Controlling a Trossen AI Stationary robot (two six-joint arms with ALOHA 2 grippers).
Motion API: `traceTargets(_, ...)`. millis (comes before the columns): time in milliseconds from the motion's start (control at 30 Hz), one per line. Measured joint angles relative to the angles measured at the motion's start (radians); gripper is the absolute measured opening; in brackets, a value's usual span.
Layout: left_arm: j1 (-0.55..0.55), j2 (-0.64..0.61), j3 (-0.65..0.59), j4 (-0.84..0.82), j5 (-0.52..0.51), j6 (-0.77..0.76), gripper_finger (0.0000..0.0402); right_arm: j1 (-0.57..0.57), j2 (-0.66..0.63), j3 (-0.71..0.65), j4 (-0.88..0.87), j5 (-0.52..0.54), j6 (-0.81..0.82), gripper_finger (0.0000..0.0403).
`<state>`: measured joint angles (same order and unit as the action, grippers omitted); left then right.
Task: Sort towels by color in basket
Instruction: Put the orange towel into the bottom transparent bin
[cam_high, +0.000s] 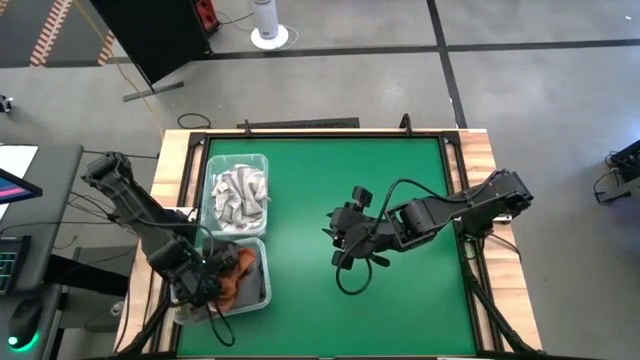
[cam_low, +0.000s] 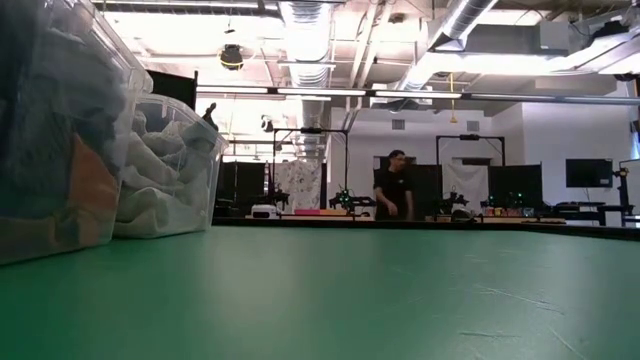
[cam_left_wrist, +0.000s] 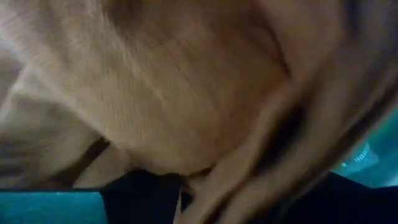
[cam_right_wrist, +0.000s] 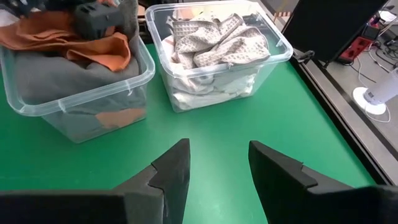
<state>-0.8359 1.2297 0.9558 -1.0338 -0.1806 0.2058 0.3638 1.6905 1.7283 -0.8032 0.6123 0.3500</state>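
Observation:
Two clear bins stand at the table's left. The near bin holds a rust-orange towel lying on a dark grey towel. The far bin holds a white towel with grey checks on top of a plain white towel. My left gripper is down in the near bin, open, on the orange towel; it also shows in the right wrist view. My right gripper hangs open and empty over the middle of the table, pointing toward the bins. My left gripper comes from above into the top of the rust-orange towel in the near bin. A fold of the cloth lies between its two spread fingers. The towel lies on the grey towel in the bin. Whether the fingers press it I cannot tell.
The green table top lies bare to the right of the bins. The two bins also show in the low view, the near one and the far one. A person stands far off in the room behind.

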Motion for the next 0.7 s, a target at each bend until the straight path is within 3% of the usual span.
traceTargets(300, 0.001, -0.002, 0.16, -0.168, -0.007, -0.053, 0.02, -0.007, 0.0, 0.0, 0.0, 0.0, -0.003, 0.0191)
traceTargets(700, 0.001, -0.004, 0.414, -0.302, -0.08, -0.242, 0.02, -0.006, 0.0, 0.0, 0.005, 0.009, -0.01, 0.0191)
